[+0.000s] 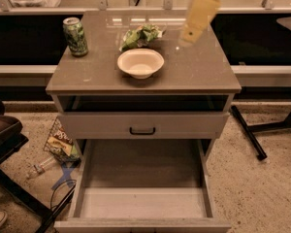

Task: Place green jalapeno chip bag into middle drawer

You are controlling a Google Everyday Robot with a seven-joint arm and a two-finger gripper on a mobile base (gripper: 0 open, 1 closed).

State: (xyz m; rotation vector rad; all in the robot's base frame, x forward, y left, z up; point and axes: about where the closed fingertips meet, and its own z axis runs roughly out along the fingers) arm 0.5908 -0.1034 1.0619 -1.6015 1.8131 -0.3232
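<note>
The green jalapeno chip bag (140, 36) lies crumpled at the back middle of the cabinet top, just behind a white bowl (140, 62). The middle drawer (143, 166) is pulled out wide open below, and its flat floor is bare. My gripper (186, 39), at the end of a pale yellow arm, hangs over the back right of the cabinet top. It is to the right of the bag and apart from it.
A green-patterned can (75, 36) stands at the back left of the top. A shut drawer front with a black handle (142, 130) sits above the open drawer. A dark snack bag (61, 142) and a plastic bottle (39, 168) lie on the floor at left. Black stand legs (247, 132) are at right.
</note>
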